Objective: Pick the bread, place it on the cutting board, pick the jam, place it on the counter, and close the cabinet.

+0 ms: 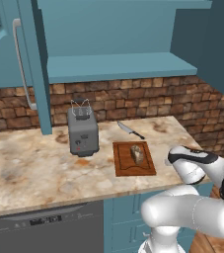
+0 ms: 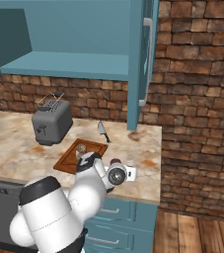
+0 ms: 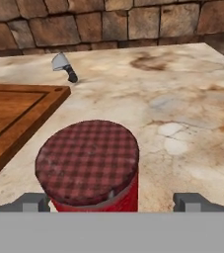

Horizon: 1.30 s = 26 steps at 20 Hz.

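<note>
Fingers: the two dark fingertips (image 3: 32, 201) stand wide apart, one on each side of the jam (image 3: 89, 165), with a clear gap to the jar only on the right, the left tip right up against it; the gripper (image 3: 111, 202) grips nothing that I can see.
Jam from the fingers: straight between them and just ahead, upright, its checked lid facing the hand camera; its long axis runs vertical, across the line between the tips.
Jam's footing: it looks to stand on the counter (image 3: 182, 113), just right of the cutting board (image 3: 15, 113), though its base is hidden, so I cannot tell if it rests fully down.
Bread: the bread (image 1: 137, 153) lies on the cutting board, well apart from the gripper, beside the toaster (image 1: 82, 131).
Knife: a knife (image 3: 64, 65) lies beyond the board near the brick wall.
Cabinet: the cabinet (image 1: 123, 66) stands open above, its door (image 2: 143, 64) swung out.
Judgement: bread and jam seem placed; closing the cabinet is what remains, so the hand needs to draw clear of the jar without tipping it.
</note>
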Available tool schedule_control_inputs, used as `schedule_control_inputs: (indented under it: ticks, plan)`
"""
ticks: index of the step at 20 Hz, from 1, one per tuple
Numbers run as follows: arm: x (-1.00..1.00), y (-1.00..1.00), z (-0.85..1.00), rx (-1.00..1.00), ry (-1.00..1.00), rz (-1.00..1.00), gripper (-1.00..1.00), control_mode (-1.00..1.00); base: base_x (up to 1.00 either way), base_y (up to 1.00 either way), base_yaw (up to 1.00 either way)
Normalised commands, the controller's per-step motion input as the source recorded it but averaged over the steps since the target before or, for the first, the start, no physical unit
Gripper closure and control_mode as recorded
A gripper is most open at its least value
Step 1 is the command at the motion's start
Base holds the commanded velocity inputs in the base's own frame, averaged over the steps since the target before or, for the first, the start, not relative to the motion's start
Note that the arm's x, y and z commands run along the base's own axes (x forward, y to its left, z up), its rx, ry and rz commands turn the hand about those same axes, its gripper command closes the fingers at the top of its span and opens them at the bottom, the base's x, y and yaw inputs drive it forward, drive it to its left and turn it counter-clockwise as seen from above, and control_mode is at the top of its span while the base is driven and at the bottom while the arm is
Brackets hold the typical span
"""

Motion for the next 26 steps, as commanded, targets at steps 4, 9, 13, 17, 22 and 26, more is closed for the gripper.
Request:
schedule_control_inputs:
  ticks: [4, 9, 13, 17, 22, 26]
  plan:
    - [-0.05, 0.00, 0.00, 0.00, 0.03, 0.00, -1.00, -1.00, 0.00, 0.00, 0.00]
    - [-0.04, -0.01, 0.00, 0.00, 0.00, 0.00, -1.00, -1.00, 0.00, 0.00, 0.00]
    - [-0.11, -0.08, 0.00, 0.00, 0.00, 0.00, -1.00, -1.00, 0.00, 0.00, 0.00]
    - [-0.22, -0.11, 0.00, 0.00, -0.03, 0.00, -1.00, -1.00, 0.00, 0.00, 0.00]
    - [-0.25, -0.12, 0.00, 0.00, -0.05, 0.00, -1.00, -1.00, 0.00, 0.00, 0.00]
    - [-0.24, -0.12, 0.00, 0.00, -0.04, 0.00, -1.00, -1.00, 0.00, 0.00, 0.00]
